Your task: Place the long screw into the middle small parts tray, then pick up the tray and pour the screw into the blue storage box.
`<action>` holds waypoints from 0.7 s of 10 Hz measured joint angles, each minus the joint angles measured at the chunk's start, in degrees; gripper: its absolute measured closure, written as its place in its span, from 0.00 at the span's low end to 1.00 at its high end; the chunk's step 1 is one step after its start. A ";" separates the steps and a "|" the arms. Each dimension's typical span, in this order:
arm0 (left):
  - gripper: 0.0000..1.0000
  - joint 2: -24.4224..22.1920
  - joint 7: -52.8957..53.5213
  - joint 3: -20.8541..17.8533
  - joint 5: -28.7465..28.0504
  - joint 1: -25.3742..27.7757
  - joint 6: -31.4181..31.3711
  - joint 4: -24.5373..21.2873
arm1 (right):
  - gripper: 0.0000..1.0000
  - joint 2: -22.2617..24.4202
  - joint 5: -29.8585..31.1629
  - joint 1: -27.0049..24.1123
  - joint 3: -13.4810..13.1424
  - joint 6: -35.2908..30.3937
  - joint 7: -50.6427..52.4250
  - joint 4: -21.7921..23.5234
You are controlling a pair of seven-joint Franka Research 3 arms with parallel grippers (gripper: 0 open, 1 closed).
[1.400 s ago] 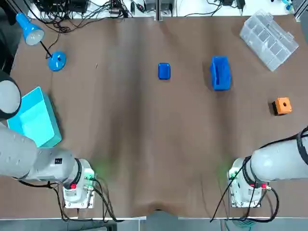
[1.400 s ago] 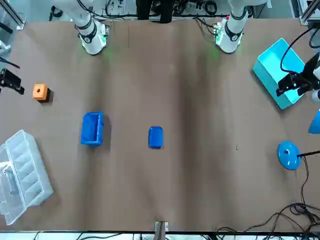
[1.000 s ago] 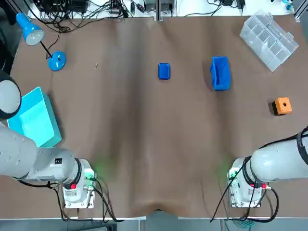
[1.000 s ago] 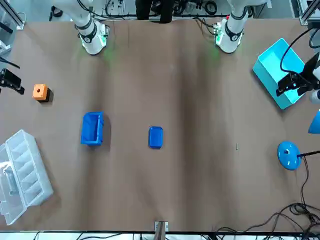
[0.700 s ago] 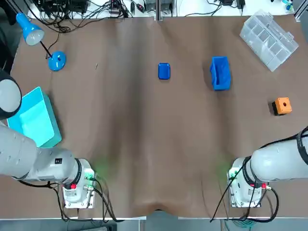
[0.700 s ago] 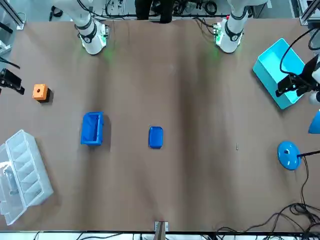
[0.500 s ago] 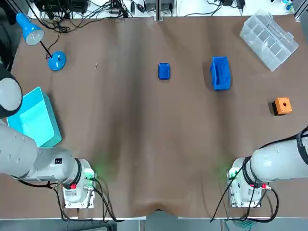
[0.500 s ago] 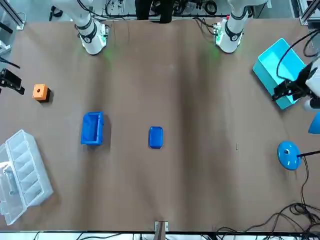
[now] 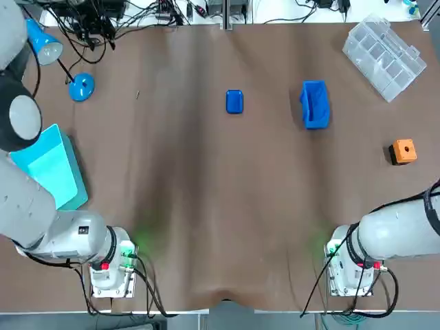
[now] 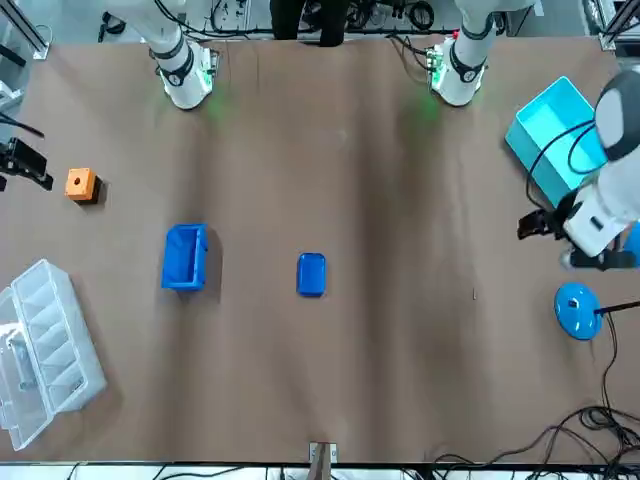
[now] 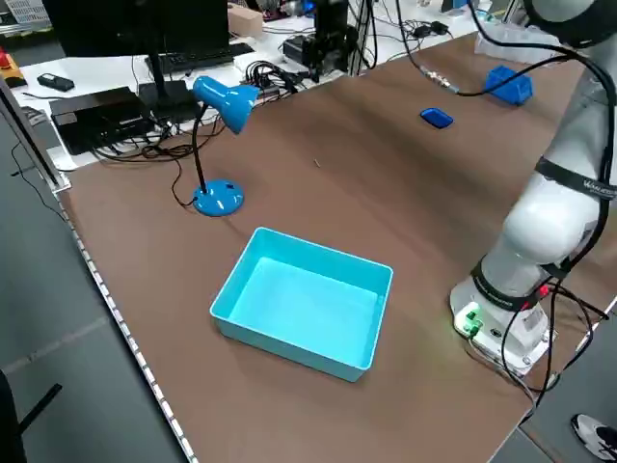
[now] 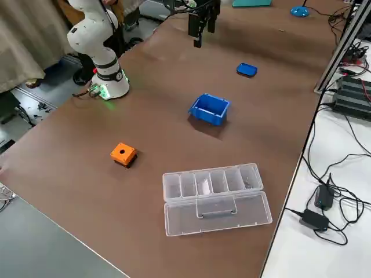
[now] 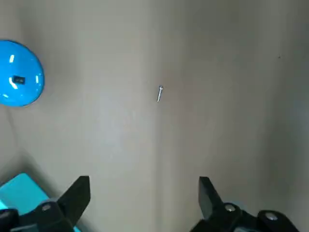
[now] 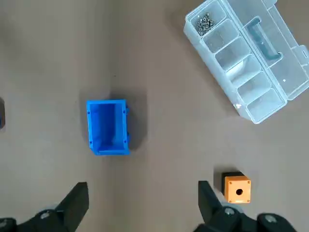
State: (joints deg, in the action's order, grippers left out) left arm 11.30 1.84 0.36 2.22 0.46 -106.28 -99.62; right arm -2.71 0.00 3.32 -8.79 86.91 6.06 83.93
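Left gripper (image 13: 142, 198), jaws spread, near table (image 9: 206, 206) left edge; screw (image 13: 160, 93) likely light, stiff, slippery: pinch mid-shank. Right gripper (image 14: 142, 203) spread, idle over right edge.

I see a plain brown table (image 9: 206, 206). The small tray (image 9: 234, 102) and the storage box (image 9: 315, 104) are deep blue, the lamp (image 9: 81, 87) blue, the big bin (image 9: 48, 168) turquoise, the cube (image 9: 403, 151) orange, the case (image 9: 383, 48) clear, the screw (image 13: 160, 94) silvery.

screw (image 13: 160, 94) tiny (a speck), lamp (image 10: 578, 308) cropped
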 joint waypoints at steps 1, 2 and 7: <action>0.00 2.41 0.22 0.01 0.00 -0.10 -3.44 -0.22 | 0.00 -0.01 0.00 0.00 -0.04 -0.08 0.01 0.01; 0.00 4.89 0.26 0.02 0.00 -0.40 -6.53 -0.39 | 0.00 -0.03 0.00 0.00 -0.07 -0.18 0.01 0.02; 0.01 15.55 0.39 0.19 0.00 -1.38 -13.17 -0.80 | 0.00 -0.12 -0.03 0.02 -0.05 -0.12 0.01 0.47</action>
State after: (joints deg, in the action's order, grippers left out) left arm 26.86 2.23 0.55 2.22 -0.91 -119.45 -100.42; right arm -2.83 -0.02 3.34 -8.84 86.79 6.07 84.40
